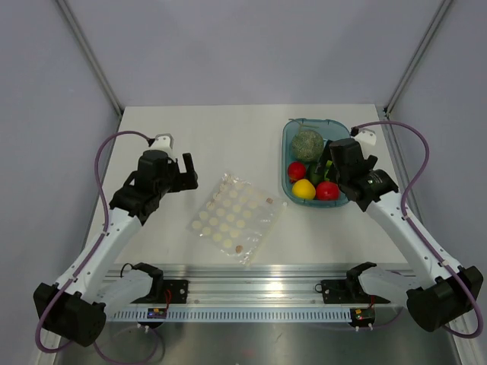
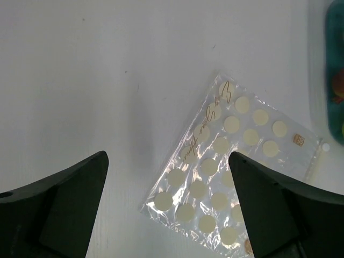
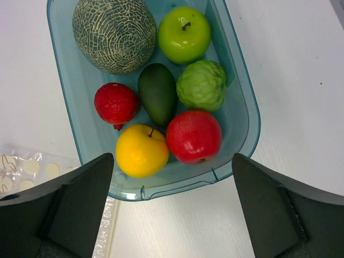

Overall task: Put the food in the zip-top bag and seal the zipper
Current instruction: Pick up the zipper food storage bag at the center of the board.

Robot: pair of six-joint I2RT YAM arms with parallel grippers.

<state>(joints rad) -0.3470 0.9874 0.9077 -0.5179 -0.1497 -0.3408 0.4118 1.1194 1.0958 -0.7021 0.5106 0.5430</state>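
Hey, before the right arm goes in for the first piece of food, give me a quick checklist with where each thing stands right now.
1. Right gripper open: ok, fingers spread above the blue tray.
2. Left gripper open: ok, empty, near the zip-top bag.
3. Bag lying flat, free of both grippers: ok.
4. Bag mouth open: cannot tell, the zipper is too faint to make out.
5. Food gathered: ok, every visible piece sits in the tray.
6. Finger room around one piece: not ok, the yellow fruit and red fruit touch each other.
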